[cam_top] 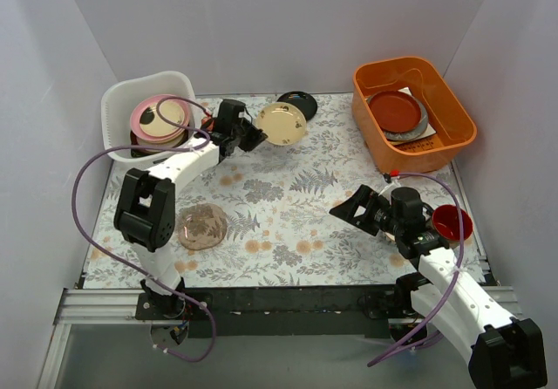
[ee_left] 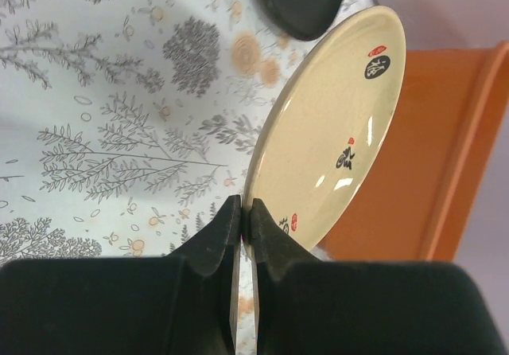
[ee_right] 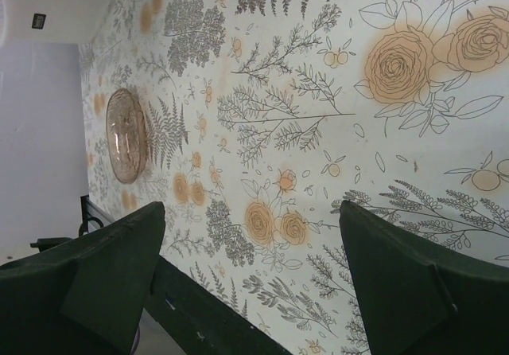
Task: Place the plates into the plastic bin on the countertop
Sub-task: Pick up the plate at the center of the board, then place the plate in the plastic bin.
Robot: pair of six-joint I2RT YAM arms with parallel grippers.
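My left gripper [cam_top: 255, 132] is shut on the rim of a beige plate [cam_top: 282, 124] and holds it tilted above the countertop [cam_top: 288, 188], just right of the white plastic bin [cam_top: 118, 101]. In the left wrist view the gripper [ee_left: 246, 212] pinches the beige plate [ee_left: 334, 132] at its lower edge. The bin holds a pink plate [cam_top: 157, 117] on top of others. A black plate [cam_top: 298, 101] lies behind the beige one. A brownish floral plate [cam_top: 202, 227] lies at the front left and shows in the right wrist view [ee_right: 126, 134]. My right gripper [cam_top: 349, 210] is open and empty above the countertop [ee_right: 318, 92].
An orange tub [cam_top: 414, 114] at the back right holds an orange-red plate [cam_top: 394, 110] on a grey one. A red bowl [cam_top: 452, 223] stands by my right arm. White walls enclose the counter on three sides.
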